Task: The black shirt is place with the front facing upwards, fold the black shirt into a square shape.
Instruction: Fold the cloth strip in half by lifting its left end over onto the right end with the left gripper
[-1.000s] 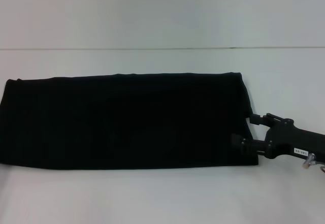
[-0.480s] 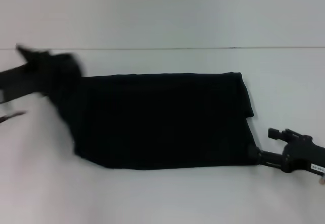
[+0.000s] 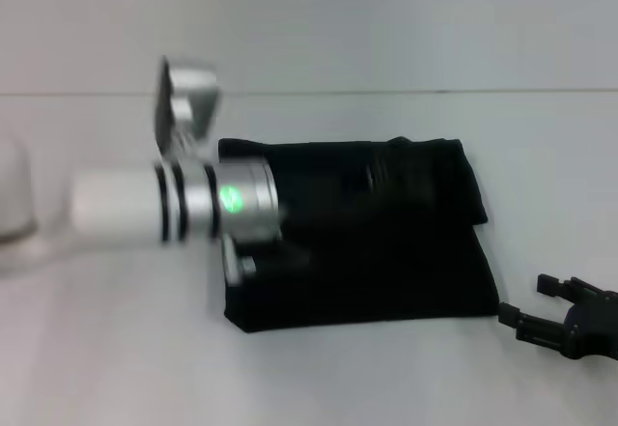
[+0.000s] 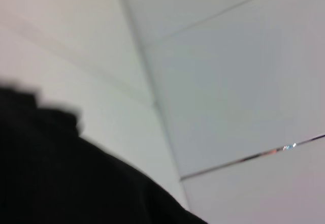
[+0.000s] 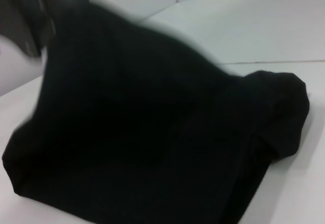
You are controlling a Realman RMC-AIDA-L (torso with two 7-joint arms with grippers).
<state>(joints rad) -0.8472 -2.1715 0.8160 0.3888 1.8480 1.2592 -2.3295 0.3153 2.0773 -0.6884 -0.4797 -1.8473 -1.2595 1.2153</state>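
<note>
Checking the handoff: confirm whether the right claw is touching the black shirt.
No: in the head view the right claw sits off the black shirt, with its lower fingertip right at the near right corner.

Black shirt (image 3: 386, 252) — folded, plain dark cloth, no print showing.
It lies as a rough rectangle, its left part lifted over itself.

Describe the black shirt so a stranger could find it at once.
On the white table, look at the middle, just ahead of the robot. The black shirt lies there as a dark, roughly squarish folded bundle, with the left arm reaching across it and the right gripper just off its near right corner. It is the only cloth and the only large dark thing there.
</note>
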